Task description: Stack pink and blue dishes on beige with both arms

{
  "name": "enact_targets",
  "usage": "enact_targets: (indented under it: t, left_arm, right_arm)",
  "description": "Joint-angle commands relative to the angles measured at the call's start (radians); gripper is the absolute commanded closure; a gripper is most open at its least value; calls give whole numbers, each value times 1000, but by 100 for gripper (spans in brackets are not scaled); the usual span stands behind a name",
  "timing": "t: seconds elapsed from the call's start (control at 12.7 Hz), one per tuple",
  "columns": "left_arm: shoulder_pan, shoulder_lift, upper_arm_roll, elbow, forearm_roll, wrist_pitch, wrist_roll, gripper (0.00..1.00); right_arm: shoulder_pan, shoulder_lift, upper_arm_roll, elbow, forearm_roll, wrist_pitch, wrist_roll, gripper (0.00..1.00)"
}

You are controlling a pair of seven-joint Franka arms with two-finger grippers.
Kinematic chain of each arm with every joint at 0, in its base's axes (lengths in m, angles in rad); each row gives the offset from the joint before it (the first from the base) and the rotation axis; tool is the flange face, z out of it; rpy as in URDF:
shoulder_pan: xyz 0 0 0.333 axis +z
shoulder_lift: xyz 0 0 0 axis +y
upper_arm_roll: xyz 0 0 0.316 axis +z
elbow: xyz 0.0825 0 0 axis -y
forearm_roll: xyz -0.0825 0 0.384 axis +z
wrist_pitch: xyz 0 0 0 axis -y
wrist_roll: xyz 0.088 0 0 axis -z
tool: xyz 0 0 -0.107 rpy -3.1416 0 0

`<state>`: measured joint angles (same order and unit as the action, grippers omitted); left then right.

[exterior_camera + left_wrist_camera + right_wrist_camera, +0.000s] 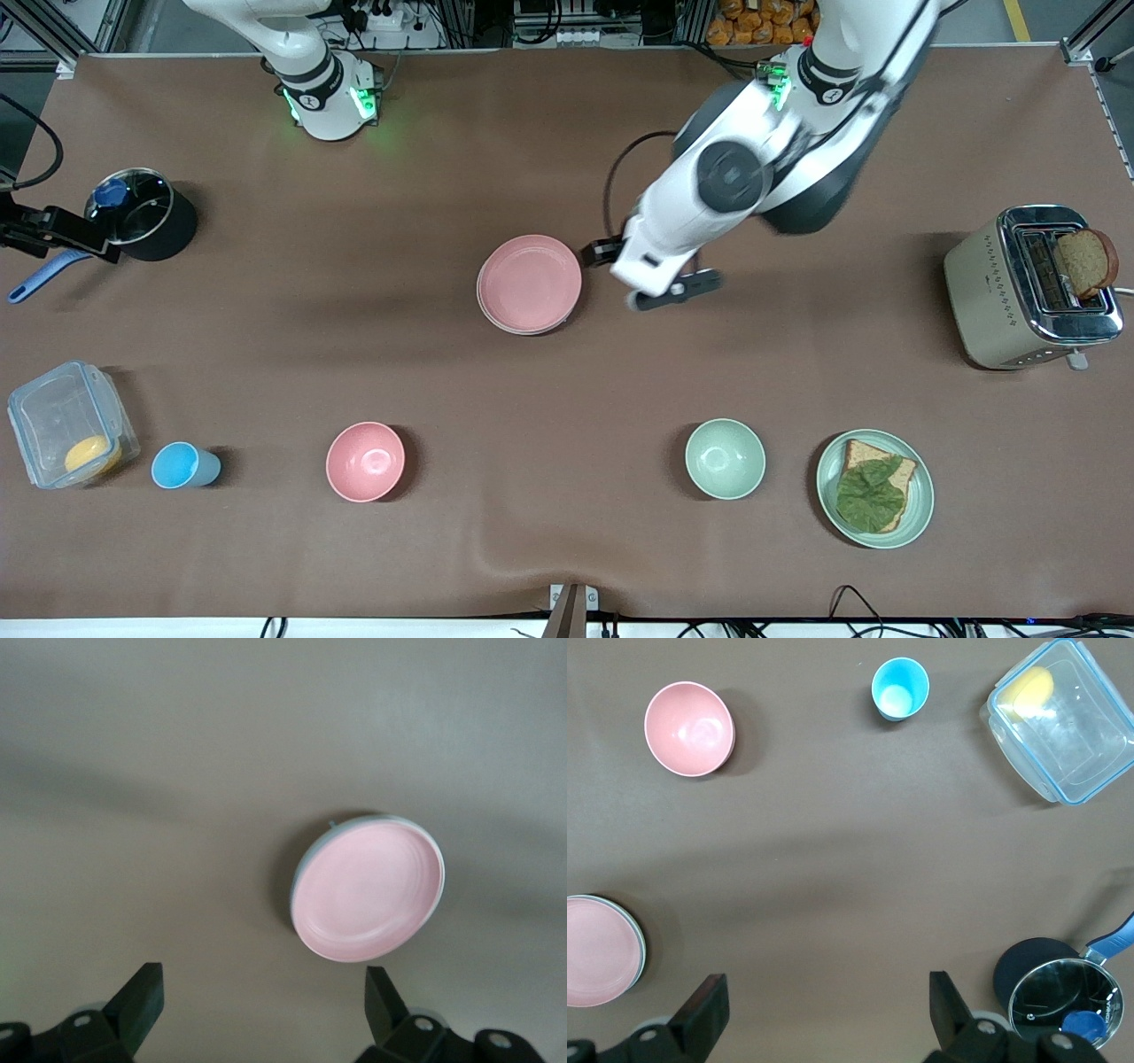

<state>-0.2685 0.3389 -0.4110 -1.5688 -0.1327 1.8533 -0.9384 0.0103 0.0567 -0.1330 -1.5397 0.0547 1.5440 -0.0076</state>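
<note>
Two hands open, both empty: left hand [654, 282] just beside pink plate [530, 283] topping stack mid-desk [266, 266], blue rim [312, 858] beneath; right hand [826, 1005] waiting near pot [142, 215].

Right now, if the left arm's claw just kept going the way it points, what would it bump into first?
Probably just the brown tablecloth. The left gripper hangs open, pointing down beside the pink plate on top of the stack, not over it. Depth is hard to judge, so that is a guess.
</note>
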Motion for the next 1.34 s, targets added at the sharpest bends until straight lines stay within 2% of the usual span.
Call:
enact_targets:
  t: [0.0, 0.24, 0.55, 0.94, 1.26]
  left_arm:
    - [41, -125, -2, -23, 97, -66, 4, 0]
    - [129, -225, -2, -23, 128, -149, 82, 0]
    - [311, -325, 6, -25, 124, -233, 457, 0]
    - [318, -374, 161, -25, 128, -295, 694, 0]
    - [318, -390, 250, -31, 128, -328, 823, 0]
  right_arm:
    - [-20, -23, 19, -16, -18, -5, -6, 0]
    - [-20, -23, 19, -16, -18, -7, -6, 0]
    - [-20, -23, 19, -16, -18, -7, -6, 0]
    - [-20, -23, 19, -16, -18, -8, -6, 0]
    - [-20, -23, 19, -16, -18, -8, -6, 0]
